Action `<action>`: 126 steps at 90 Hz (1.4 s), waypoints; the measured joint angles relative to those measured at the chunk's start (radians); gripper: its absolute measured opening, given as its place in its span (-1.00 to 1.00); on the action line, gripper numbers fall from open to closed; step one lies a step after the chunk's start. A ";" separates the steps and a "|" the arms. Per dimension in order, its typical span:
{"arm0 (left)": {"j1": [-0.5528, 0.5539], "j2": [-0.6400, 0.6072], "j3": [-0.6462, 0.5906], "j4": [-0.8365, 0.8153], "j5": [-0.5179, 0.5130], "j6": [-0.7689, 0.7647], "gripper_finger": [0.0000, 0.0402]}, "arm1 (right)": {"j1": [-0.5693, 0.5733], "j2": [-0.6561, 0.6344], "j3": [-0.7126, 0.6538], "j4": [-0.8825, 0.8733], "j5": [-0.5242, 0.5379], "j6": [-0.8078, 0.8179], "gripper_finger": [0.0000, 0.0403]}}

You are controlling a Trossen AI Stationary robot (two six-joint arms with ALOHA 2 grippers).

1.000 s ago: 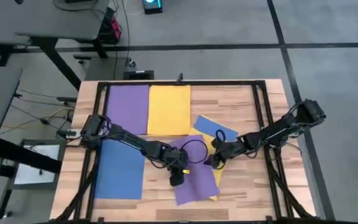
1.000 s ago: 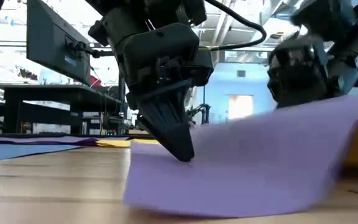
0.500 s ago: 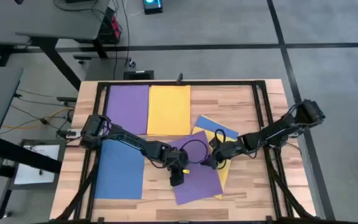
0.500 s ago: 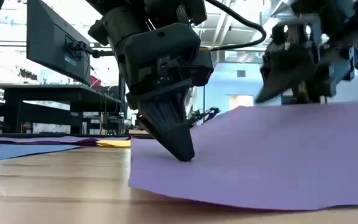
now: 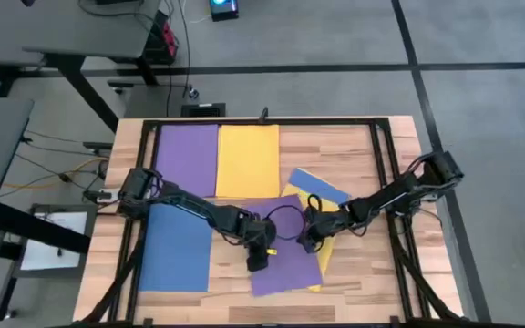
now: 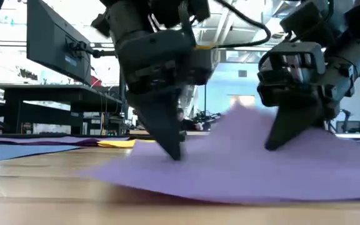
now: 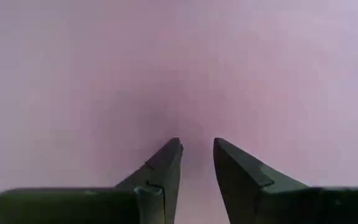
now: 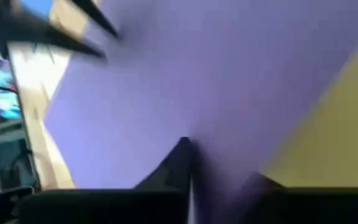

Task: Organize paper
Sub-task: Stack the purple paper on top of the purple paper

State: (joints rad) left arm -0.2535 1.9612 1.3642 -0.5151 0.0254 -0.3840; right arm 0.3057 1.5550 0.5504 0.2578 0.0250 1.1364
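High view: a wooden table (image 5: 354, 150) is seen from above with coloured sheets on it. A purple sheet (image 5: 188, 158) and a yellow sheet (image 5: 248, 160) are laid side by side at the far edge, and a blue sheet (image 5: 175, 248) is laid at the near left. A loose purple sheet (image 5: 290, 261) is spread near the middle, over a second yellow sheet (image 5: 324, 257) and beside a small blue sheet (image 5: 322, 190). The left gripper (image 5: 257, 263) is pressed down on the left part of the loose purple sheet; the right gripper (image 5: 309, 244) is set at that sheet's right edge.

Low view: the loose purple sheet (image 6: 230, 169) is seen raised into a hump between the two grippers. The left gripper (image 6: 174, 150) is planted tip-down on it. The right gripper (image 6: 279, 139) is set against the raised part of the sheet.

Left wrist view: the left gripper (image 7: 197, 152) is seen with its fingers nearly together, a narrow gap between the tips, pressed on the purple sheet (image 7: 179, 68) with nothing held between them.

Right wrist view: the purple sheet (image 8: 216, 81) is seen over the yellow one (image 8: 328, 137). The right gripper (image 8: 216, 168) is seen against the purple sheet; whether the paper is clamped cannot be told.
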 joint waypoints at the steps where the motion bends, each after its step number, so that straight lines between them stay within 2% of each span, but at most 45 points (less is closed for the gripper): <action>1: 0.000 -0.007 0.010 -0.019 0.000 0.003 -0.59 | 0.001 -0.013 0.005 -0.016 0.000 0.003 -0.94; 16: -0.014 -0.136 0.161 -0.429 0.000 0.034 -0.59 | 0.007 -0.198 0.098 -0.280 0.000 0.013 -0.99; 27: -0.036 -0.283 0.256 -0.709 -0.085 0.027 -0.59 | -0.024 -0.285 0.190 -0.401 0.000 0.015 -1.00; 36: -0.068 -0.457 0.275 -0.787 -0.198 -0.012 -0.59 | -0.076 -0.299 0.259 -0.390 0.000 0.016 -1.00; 46: -0.082 -0.655 0.256 -0.790 -0.277 -0.097 -0.59 | -0.152 -0.258 0.347 -0.317 0.000 0.009 -1.00; 56: -0.081 -0.830 0.214 -0.787 -0.323 -0.168 -0.59 | -0.233 -0.158 0.439 -0.231 0.000 -0.010 -1.00; 71: -0.081 -1.040 0.136 -0.789 -0.368 -0.198 -0.59 | -0.350 0.053 0.631 -0.144 -0.001 -0.020 -1.00; 85: -0.081 -1.178 0.053 -0.744 -0.478 -0.125 -0.59 | -0.444 0.295 0.875 -0.074 -0.021 -0.013 -1.00; 99: -0.081 -1.273 -0.069 -0.652 -0.517 -0.040 -0.59 | -0.523 0.581 1.230 0.043 -0.195 -0.064 -1.00; 111: -0.081 -1.350 -0.149 -0.614 -0.514 -0.079 -0.59 | -0.576 0.805 1.529 0.153 -0.325 -0.072 -1.00; 119: -0.081 -1.390 -0.178 -0.586 -0.515 -0.101 -0.59 | -0.600 0.909 1.663 0.175 -0.376 -0.037 -1.00; 126: -0.081 -1.411 -0.180 -0.583 -0.512 -0.112 -0.59 | -0.613 0.969 1.700 0.154 -0.394 0.014 -1.00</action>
State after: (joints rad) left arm -0.3340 0.5500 1.1838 -1.0983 -0.4866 -0.4964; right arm -0.3069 2.5238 2.2509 0.4121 -0.3689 1.1502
